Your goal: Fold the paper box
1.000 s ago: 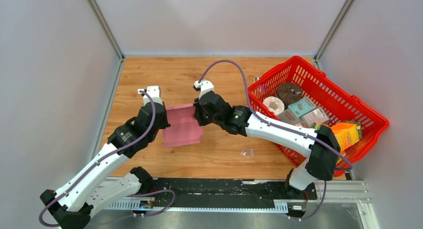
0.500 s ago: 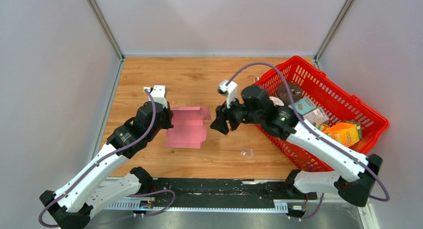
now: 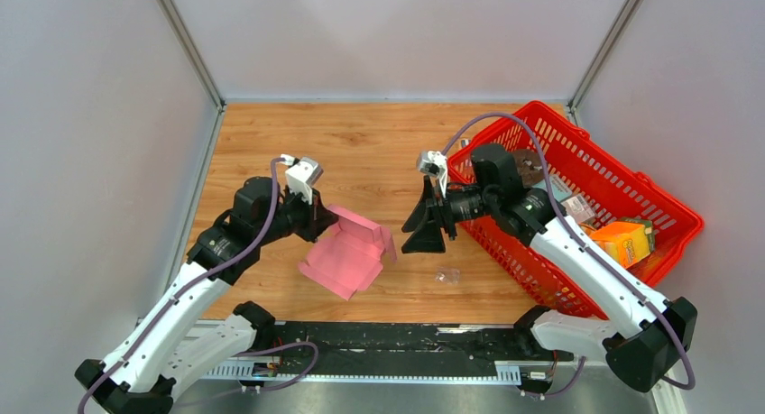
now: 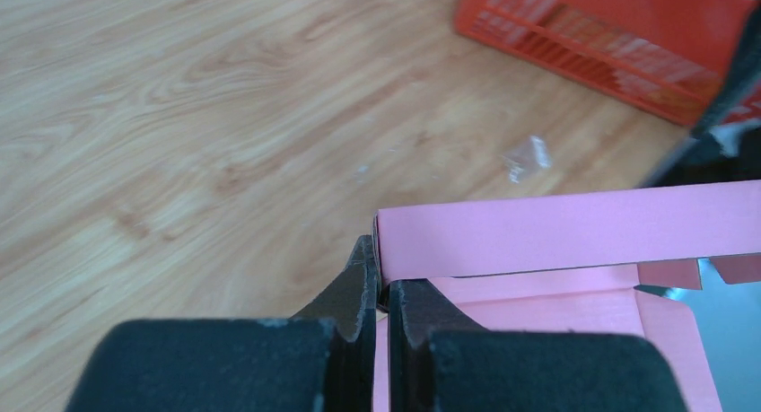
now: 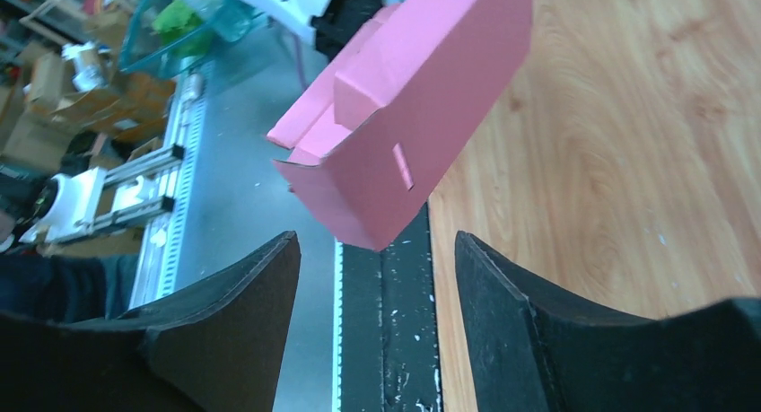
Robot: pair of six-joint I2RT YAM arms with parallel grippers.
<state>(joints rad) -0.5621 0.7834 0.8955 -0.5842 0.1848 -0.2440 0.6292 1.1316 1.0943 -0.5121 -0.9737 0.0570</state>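
Note:
The pink paper box [image 3: 347, 256], partly folded with raised walls and tabs, hangs tilted above the wooden table [image 3: 271, 143]. My left gripper [image 3: 325, 221] is shut on its upper left edge. In the left wrist view the left gripper [image 4: 384, 270] pinches one wall of the paper box [image 4: 556, 237]. My right gripper [image 3: 408, 239] stands open just right of the box, apart from it. From the right wrist, the paper box [image 5: 413, 107] floats ahead of the open right gripper [image 5: 377, 243], with nothing between the fingers.
A red basket [image 3: 663, 211] holding rolls and small boxes stands at the right, and its wall [image 4: 610, 35] shows in the left wrist view. A small clear plastic scrap [image 3: 446, 275] lies on the wood near the front. A black rail [image 3: 406, 337] runs along the table's near edge.
My right gripper let go of the box, opened and drew back to the right. My left gripper lifted the box, tilted it and swung it slightly right.

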